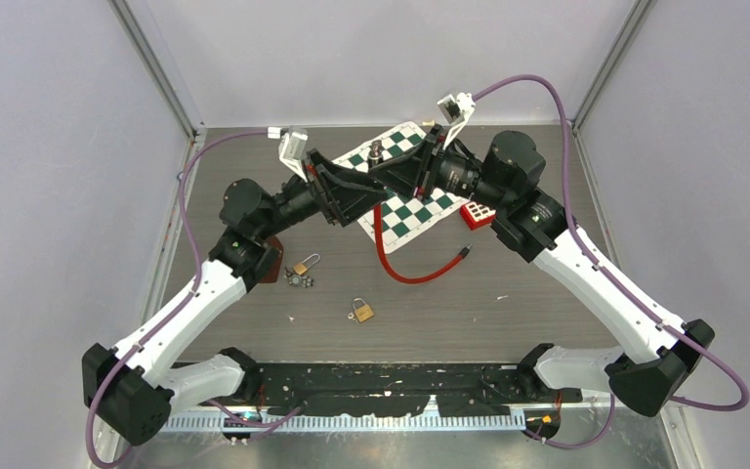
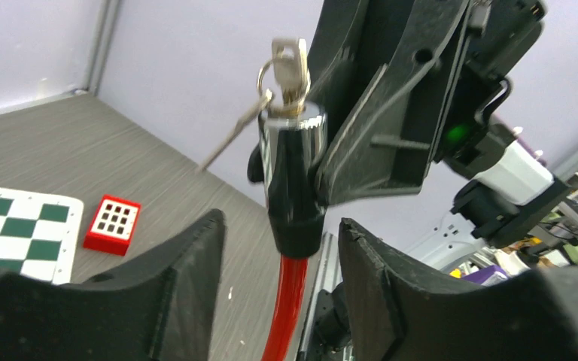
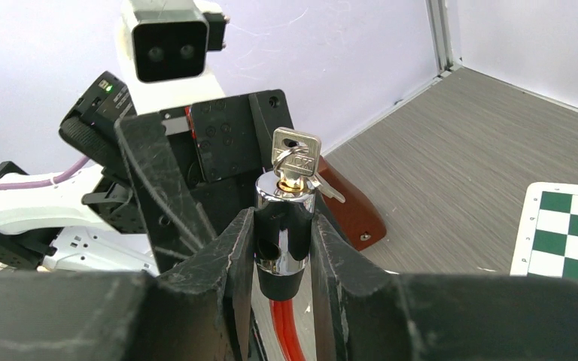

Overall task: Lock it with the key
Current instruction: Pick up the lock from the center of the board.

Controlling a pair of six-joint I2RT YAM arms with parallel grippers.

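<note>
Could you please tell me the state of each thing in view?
Red cable lock with chrome-and-black cylinder: unfastened, free end on the table.
Silver key: inserted in cylinder top.
Right end effector: shut on the cylinder.
Left end effector: open around the cylinder.
Two brass padlocks: shackles too small to judge.

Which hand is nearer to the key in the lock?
Right. The right hand grips the lock cylinder just under the key; the left hand is open lower down.

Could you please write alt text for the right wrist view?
The right gripper clamps the chrome lock cylinder upright, a key seated in its top and a red cable hanging below. A checkered mat lies on the grey table at right.
</note>
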